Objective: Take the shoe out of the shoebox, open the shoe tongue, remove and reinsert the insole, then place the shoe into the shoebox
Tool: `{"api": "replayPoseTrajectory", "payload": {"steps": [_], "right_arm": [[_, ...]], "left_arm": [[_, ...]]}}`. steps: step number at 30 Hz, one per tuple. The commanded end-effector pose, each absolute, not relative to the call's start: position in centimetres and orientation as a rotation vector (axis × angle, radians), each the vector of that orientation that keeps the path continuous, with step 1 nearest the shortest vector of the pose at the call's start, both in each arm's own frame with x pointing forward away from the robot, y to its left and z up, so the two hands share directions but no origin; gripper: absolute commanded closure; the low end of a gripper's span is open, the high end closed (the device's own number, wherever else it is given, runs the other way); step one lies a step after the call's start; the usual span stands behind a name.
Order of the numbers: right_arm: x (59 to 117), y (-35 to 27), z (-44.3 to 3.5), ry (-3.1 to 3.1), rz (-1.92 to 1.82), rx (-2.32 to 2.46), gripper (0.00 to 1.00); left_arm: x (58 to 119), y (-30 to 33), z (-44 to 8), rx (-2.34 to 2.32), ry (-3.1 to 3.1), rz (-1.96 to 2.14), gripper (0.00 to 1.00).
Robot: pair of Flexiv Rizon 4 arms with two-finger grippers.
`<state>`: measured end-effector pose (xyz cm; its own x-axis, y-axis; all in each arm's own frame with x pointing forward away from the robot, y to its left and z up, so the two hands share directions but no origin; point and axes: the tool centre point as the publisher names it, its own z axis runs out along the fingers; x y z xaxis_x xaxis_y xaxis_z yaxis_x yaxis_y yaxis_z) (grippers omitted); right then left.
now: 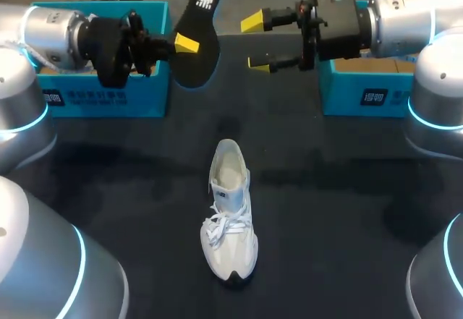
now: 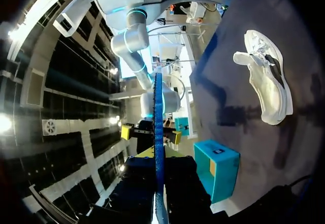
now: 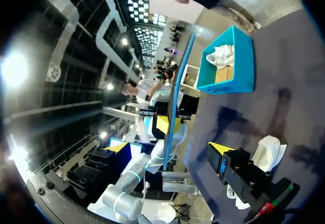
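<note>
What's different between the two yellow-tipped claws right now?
The left gripper is shut on the black insole, holding it off the table; the right gripper is open and holds nothing. In the head view the left gripper shows one yellow tip, the right gripper both, spread apart. Both hang over the table's far side, pointing toward each other.
</note>
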<state>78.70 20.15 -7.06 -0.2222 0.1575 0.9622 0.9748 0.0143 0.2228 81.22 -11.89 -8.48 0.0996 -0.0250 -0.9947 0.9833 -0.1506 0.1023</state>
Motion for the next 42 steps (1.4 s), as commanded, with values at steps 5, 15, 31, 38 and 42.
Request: {"api": "replayPoseTrajectory", "payload": {"steps": [5,15,31,38,42], "right_arm": [[78.8,20.4,-7.0,-1.494,-1.297,-1.217,0.00],[78.8,20.4,-7.0,-1.494,-1.297,-1.217,0.00],[78.3,23.3,-7.1,-1.536,-1.337,-1.303,0.00],[78.5,23.6,-7.4,-1.521,-1.354,-1.274,0.06],[78.8,24.4,-7.3,-1.538,-1.356,-1.253,0.10]], "left_arm": [[81.5,-11.3,-7.4,1.399,0.986,-1.275,1.00],[81.5,-11.2,-7.2,1.409,0.982,-1.277,1.00],[81.5,-11.2,-7.2,1.409,0.982,-1.277,1.00],[81.5,-11.2,-7.2,1.409,0.982,-1.277,1.00],[81.5,-11.2,-7.2,1.409,0.982,-1.277,1.00]]}}
